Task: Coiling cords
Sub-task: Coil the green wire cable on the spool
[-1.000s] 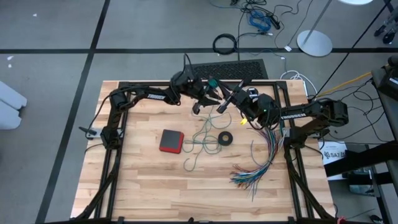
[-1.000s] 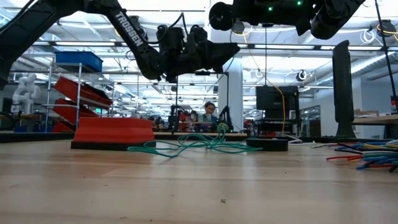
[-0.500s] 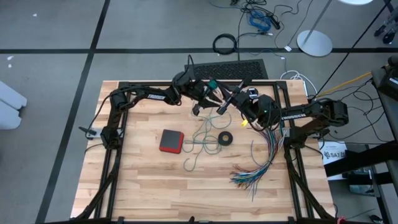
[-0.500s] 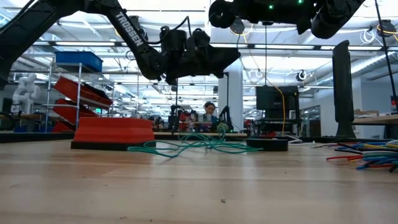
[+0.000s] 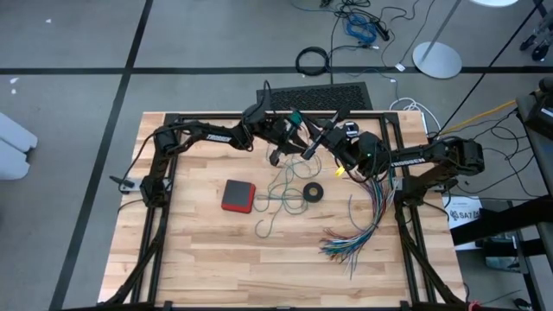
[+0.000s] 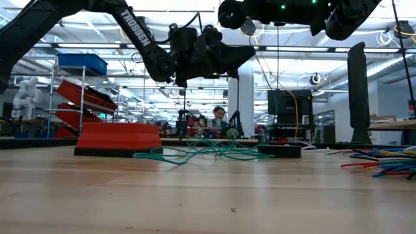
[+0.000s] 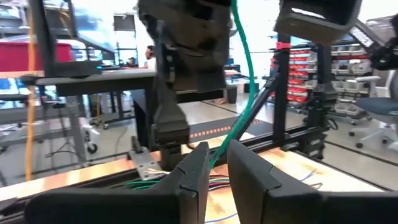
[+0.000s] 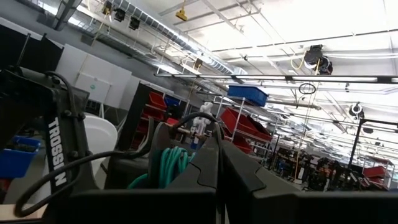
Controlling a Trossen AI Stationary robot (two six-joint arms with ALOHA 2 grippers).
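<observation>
My left gripper (image 7: 212, 163) seems nearly closed around the green cord (image 7: 244, 93), and my right gripper (image 8: 219, 163), just ahead, is clamped on its coiled loops. The rest trails below on the table (image 5: 199, 259). It's light, limp and slippery, so I'd regrip close to the coil.

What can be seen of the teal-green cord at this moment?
The teal-green cord is thin, flexible and plastic-looking. Most of it lies in a loose tangle of open loops on the wooden table, between the red block and the small black ring, with one end trailing toward the front. One strand rises from the heap to both raised grippers: it runs between the left gripper fingers, and a few turns sit bunched beside the shut right gripper. It is only partly coiled.
</observation>
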